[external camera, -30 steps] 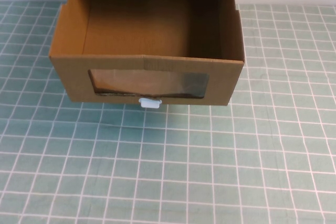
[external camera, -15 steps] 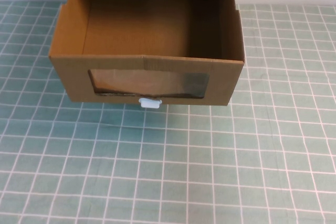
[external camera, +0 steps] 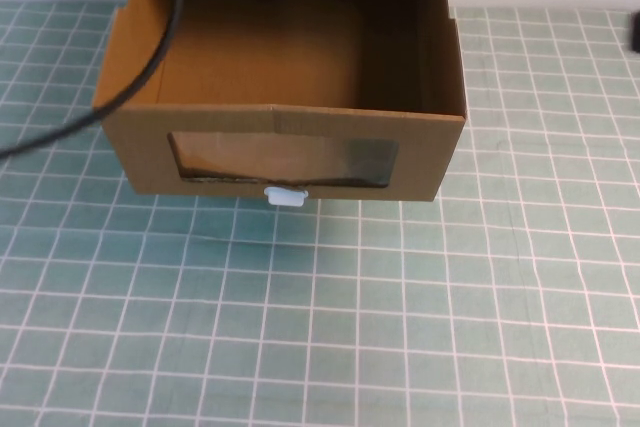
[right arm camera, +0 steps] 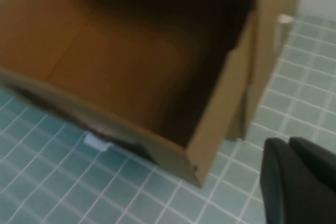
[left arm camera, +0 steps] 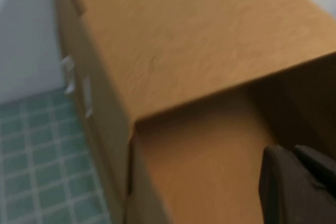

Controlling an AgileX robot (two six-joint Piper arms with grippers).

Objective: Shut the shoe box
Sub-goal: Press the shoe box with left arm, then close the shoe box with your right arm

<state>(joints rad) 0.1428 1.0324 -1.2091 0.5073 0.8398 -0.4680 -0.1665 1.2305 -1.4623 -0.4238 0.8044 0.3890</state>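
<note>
The shoe box (external camera: 285, 97) sits toward the far edge of the green gridded surface (external camera: 320, 327), its drawer pulled well out of the outer sleeve toward the robot; the front panel carries a clear window (external camera: 285, 160) with a small white pull tab (external camera: 284, 196) just beneath it. The drawer appears empty: bare cardboard floor and walls show from above and in the right wrist view, though its far end lies in shadow under the sleeve. Judged from this layout, the task is at the approach step, with nothing yet bearing on the drawer front. The left end effector (left arm camera: 302, 184) hangs above the box on its left side, over the sleeve top where the drawer emerges; only a dark edge of it shows, so whether its fingers are apart or together cannot be told. A black cable (external camera: 150, 57) crosses the box's left wall in the high view. The right end effector (right arm camera: 299, 182) hovers off the box's right front corner, above the surface and clear of the cardboard; its finger state likewise cannot be told. The next move calls for bringing an end effector down in front of the windowed panel and pressing squarely so the drawer slides into the sleeve without skewing.
</note>
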